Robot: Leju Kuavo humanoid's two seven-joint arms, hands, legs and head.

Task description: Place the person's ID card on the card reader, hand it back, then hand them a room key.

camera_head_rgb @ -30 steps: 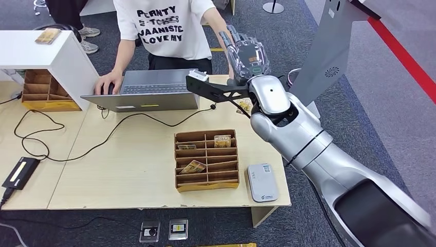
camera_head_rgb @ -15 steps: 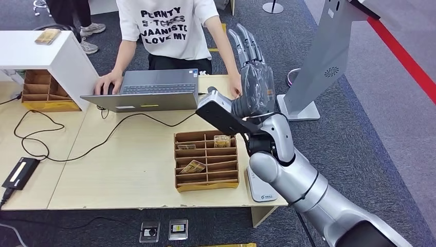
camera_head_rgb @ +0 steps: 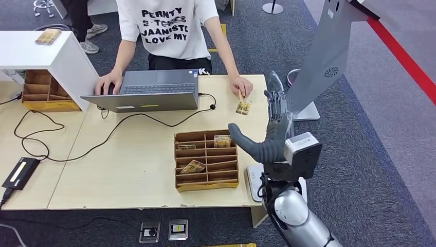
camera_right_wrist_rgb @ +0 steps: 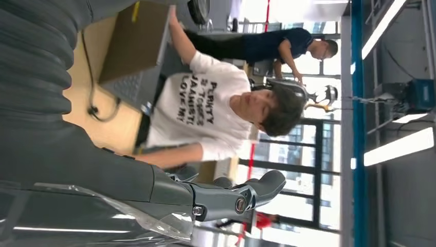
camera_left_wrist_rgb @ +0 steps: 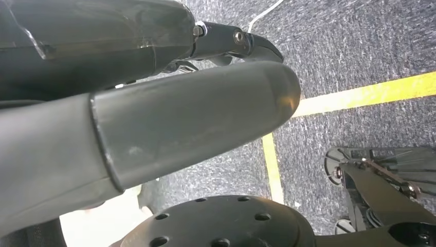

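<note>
Right hand (camera_head_rgb: 270, 131) stands upright with fingers stretched and thumb out, grasping nothing, just beside the wooden divider box (camera_head_rgb: 206, 160) and above the card reader (camera_head_rgb: 252, 180). Beyond the box, the person's hand (camera_head_rgb: 240, 85) pins the ID card (camera_head_rgb: 243, 106) to the table.

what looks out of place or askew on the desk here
In the cardboard organizer, one card lies tilted across its slot. The card reader sits at the desk's front corner.
</note>
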